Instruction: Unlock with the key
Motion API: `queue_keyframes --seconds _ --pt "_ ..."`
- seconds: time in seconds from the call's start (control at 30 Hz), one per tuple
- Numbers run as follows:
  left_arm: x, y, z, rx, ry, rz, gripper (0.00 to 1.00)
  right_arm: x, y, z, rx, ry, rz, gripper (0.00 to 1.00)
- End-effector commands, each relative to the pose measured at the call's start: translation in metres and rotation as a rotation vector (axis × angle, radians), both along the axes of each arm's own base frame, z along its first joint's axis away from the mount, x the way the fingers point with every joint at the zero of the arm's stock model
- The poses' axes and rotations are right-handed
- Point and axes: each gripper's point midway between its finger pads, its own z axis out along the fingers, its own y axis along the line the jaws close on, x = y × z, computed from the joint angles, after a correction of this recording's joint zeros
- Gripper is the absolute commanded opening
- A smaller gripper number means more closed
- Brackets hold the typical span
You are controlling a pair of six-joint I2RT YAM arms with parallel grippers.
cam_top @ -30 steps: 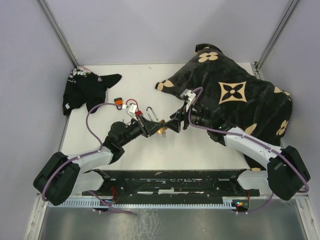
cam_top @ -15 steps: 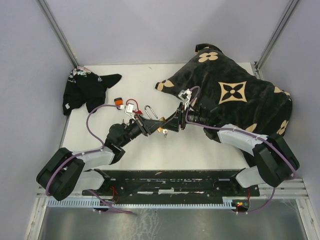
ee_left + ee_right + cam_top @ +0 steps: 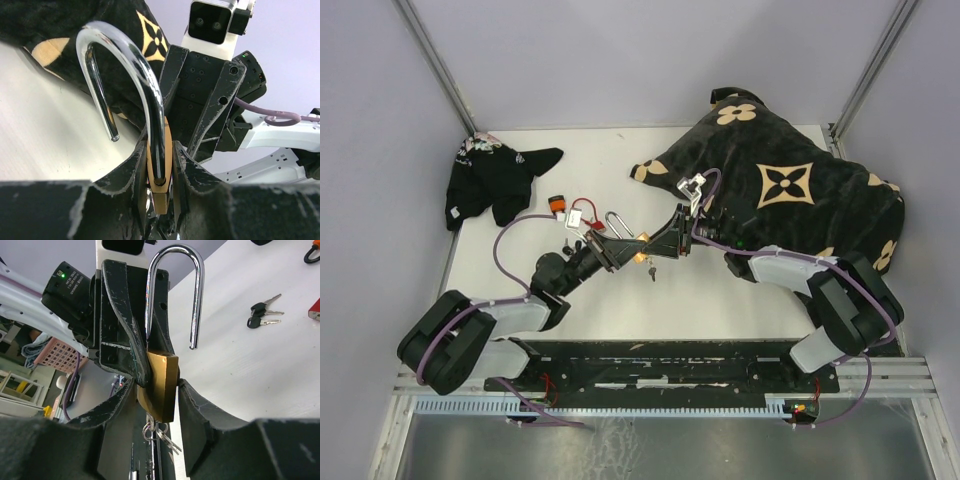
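A brass padlock (image 3: pixel 642 256) with a long silver shackle (image 3: pixel 197 290) swung open is held in the air between my two grippers above the table's middle. My left gripper (image 3: pixel 628 252) is shut on the padlock's body (image 3: pixel 160 192), the shackle (image 3: pixel 125 55) rising in front of its camera. My right gripper (image 3: pixel 658 247) faces it, and its jaws stand apart on either side of the padlock (image 3: pixel 162 380). One right finger (image 3: pixel 200 405) touches the body's edge. A key on a small ring (image 3: pixel 156 432) hangs from the padlock's underside and also shows in the top view (image 3: pixel 653 272).
A black bag with tan flower prints (image 3: pixel 790 190) lies at the back right, under the right arm. Black clothing (image 3: pixel 490 180) lies at the back left. Loose black-headed keys (image 3: pixel 262 315), a red tag (image 3: pixel 582 207) and an orange piece (image 3: pixel 557 205) lie on the white table (image 3: pixel 620 160).
Both grippers and the padlock have moved only a little. The right arm has stretched further left. The left gripper's hold on the padlock looks the same, but the right gripper's jaws have drawn closer together.
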Motion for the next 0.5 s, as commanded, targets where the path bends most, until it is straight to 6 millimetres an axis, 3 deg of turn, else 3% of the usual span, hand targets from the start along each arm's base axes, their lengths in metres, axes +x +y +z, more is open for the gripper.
queue_keyframes --seconds 0.0,0.2,0.47 --pt "-0.007 0.007 0.058 -0.144 -0.15 0.002 0.03 -0.013 0.002 0.022 0.081 -0.059 0.088 0.42" --pt "-0.009 0.009 0.066 -0.158 -0.172 0.004 0.03 -0.017 0.002 0.027 0.101 -0.054 0.118 0.39" --pt "-0.012 0.012 0.069 -0.152 -0.202 0.015 0.03 -0.013 0.004 0.024 0.092 -0.014 0.111 0.42"
